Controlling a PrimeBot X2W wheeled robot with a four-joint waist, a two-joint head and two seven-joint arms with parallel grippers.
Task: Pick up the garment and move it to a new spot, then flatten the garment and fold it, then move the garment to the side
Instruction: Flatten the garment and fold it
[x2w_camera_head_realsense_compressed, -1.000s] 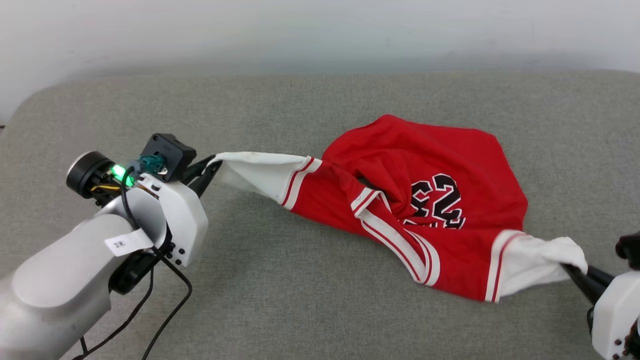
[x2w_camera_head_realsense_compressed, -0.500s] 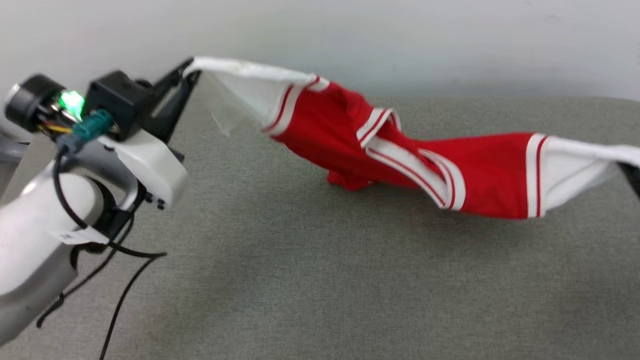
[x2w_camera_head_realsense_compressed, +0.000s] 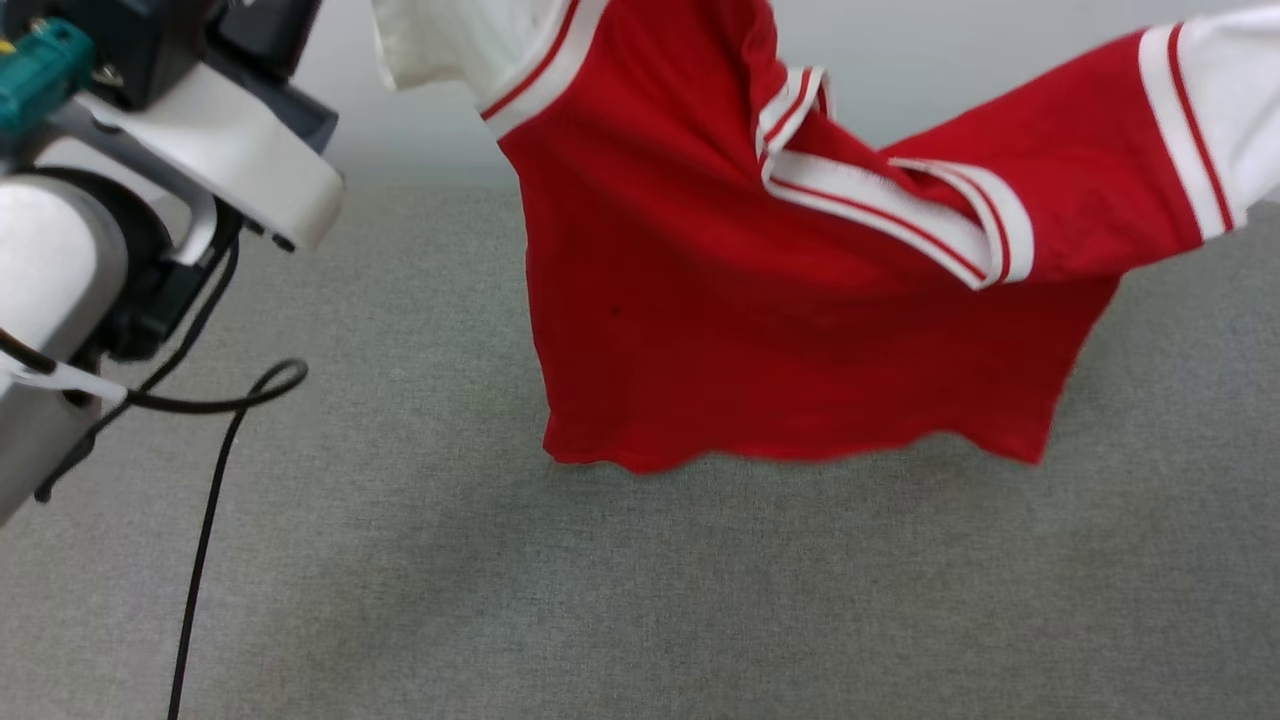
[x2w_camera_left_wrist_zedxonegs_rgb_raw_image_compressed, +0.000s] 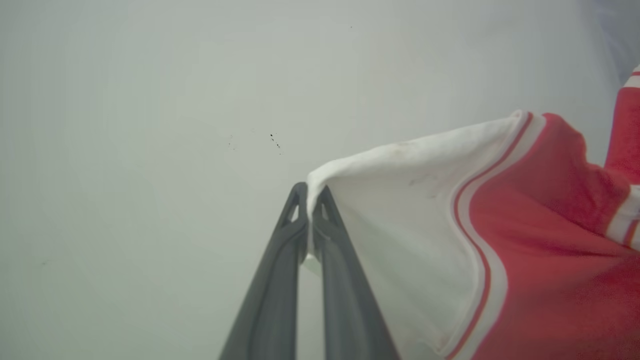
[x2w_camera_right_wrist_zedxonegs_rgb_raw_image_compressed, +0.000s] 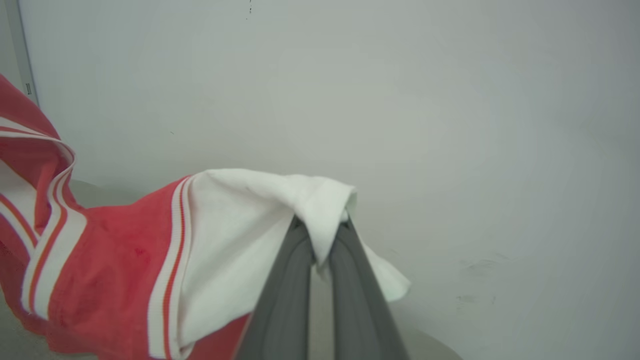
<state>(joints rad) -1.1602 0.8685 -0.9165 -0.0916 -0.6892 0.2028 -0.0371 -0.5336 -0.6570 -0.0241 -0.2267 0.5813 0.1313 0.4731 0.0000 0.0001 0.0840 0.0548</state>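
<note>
The garment (x2w_camera_head_realsense_compressed: 780, 320), a red jersey T-shirt with white sleeves and striped trim, hangs in the air over the grey surface, its plain red side toward the head view and its hem just above the cushion. My left gripper (x2w_camera_left_wrist_zedxonegs_rgb_raw_image_compressed: 310, 197) is shut on the tip of one white sleeve (x2w_camera_left_wrist_zedxonegs_rgb_raw_image_compressed: 400, 210). In the right wrist view my right gripper (x2w_camera_right_wrist_zedxonegs_rgb_raw_image_compressed: 320, 227) is shut on the other white sleeve (x2w_camera_right_wrist_zedxonegs_rgb_raw_image_compressed: 260, 220). The striped collar (x2w_camera_head_realsense_compressed: 890, 200) sags between the two sleeves. The left wrist body (x2w_camera_head_realsense_compressed: 190, 130) sits at the head view's upper left.
A grey upholstered surface (x2w_camera_head_realsense_compressed: 640, 580) spreads below the shirt, with a pale wall (x2w_camera_head_realsense_compressed: 900, 60) behind it. A black cable (x2w_camera_head_realsense_compressed: 210, 470) hangs from my left arm at the left side.
Both grippers have lifted the shirt by its sleeves from the cushion, where it lay crumpled a second ago; it now hangs spread in the air. The head view has shifted too.
</note>
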